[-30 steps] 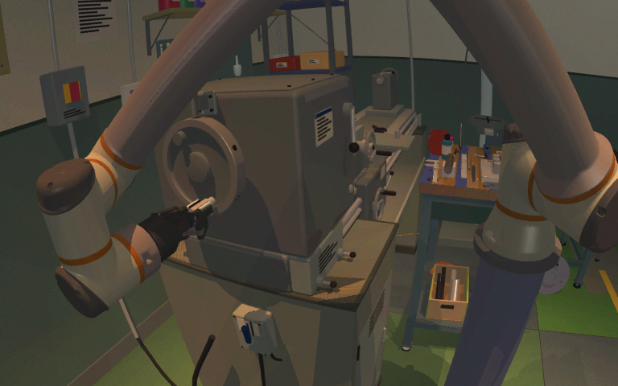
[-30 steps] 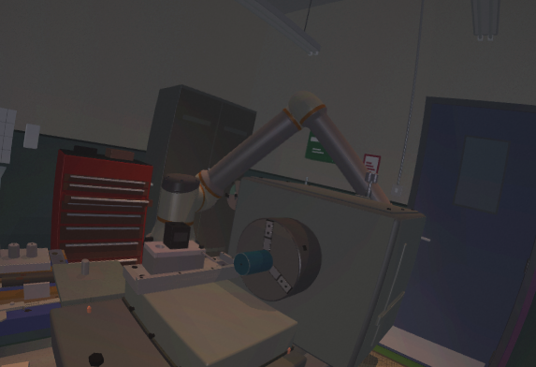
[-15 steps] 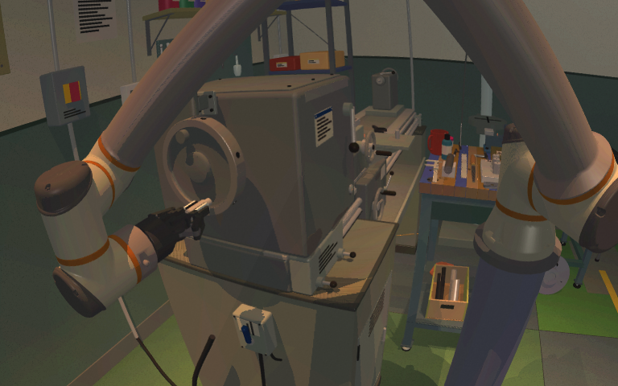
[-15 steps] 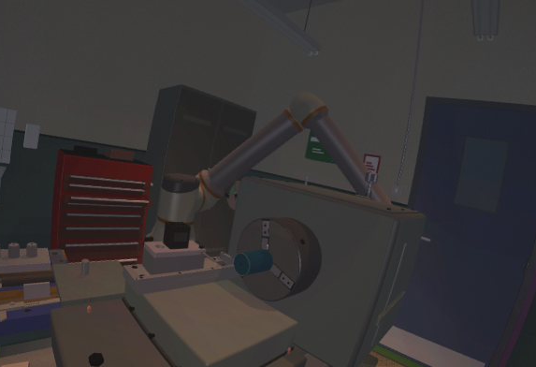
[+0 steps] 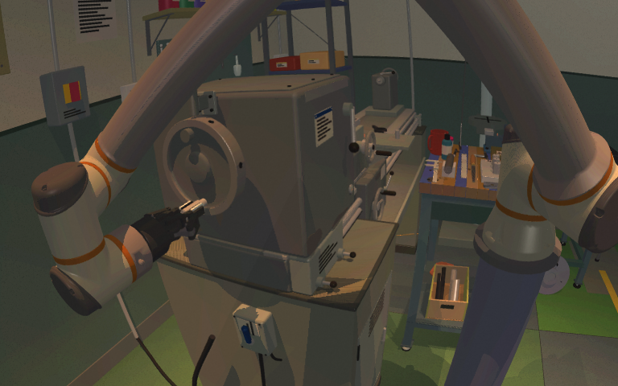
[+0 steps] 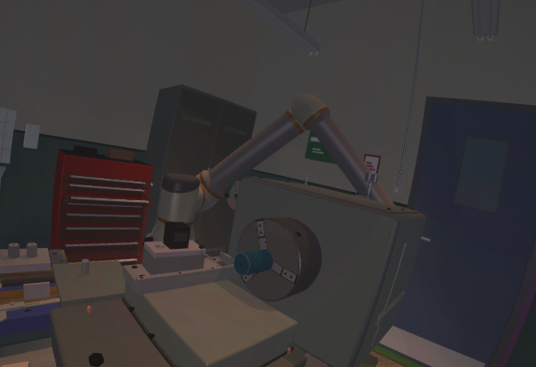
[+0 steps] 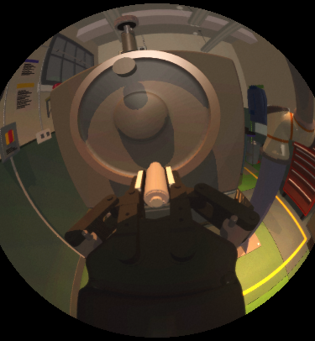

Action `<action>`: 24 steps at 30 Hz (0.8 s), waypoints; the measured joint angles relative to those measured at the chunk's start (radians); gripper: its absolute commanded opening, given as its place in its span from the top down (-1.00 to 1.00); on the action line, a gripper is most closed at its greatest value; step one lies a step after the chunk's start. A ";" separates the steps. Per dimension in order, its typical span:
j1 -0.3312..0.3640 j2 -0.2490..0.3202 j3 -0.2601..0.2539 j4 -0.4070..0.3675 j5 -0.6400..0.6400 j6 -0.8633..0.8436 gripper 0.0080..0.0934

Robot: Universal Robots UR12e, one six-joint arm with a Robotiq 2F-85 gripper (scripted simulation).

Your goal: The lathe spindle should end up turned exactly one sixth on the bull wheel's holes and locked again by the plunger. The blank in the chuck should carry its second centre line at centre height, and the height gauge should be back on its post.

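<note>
On the headstock's outer end sits the bull wheel [image 5: 202, 165], a tan ring with a round hub [image 7: 141, 115]. At the wheel's lower rim my gripper [image 7: 155, 181] is clamped around the wheel's handle peg [image 7: 155, 189], a short tan cylinder that sticks out toward me. The plunger [image 7: 128, 35] stands above the wheel's top edge on the headstock. On the other side, the chuck [image 6: 278, 257] holds a teal blank [image 6: 253, 262]. I see no scribed line on the blank from here. I cannot pick out the height gauge.
A yellow crate [image 5: 448, 292] of bar stock sits under a workbench [image 5: 461, 172] to the right of the lathe. A red tool chest [image 6: 101, 206] stands behind the carriage. My arm arches over the headstock. A pendant box [image 5: 253, 329] hangs on the lathe base.
</note>
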 measured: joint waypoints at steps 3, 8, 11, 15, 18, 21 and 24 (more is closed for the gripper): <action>-0.002 0.003 -0.005 0.002 -0.002 0.000 1.00; -0.005 0.008 -0.015 0.007 -0.005 0.000 1.00; -0.006 0.011 -0.020 0.010 -0.006 0.000 1.00; -0.009 0.014 -0.028 0.014 -0.009 0.000 1.00; -0.010 0.016 -0.033 0.017 -0.010 0.000 1.00; -0.012 0.018 -0.038 0.020 -0.012 0.000 1.00; -0.013 0.020 -0.043 0.023 -0.013 0.000 1.00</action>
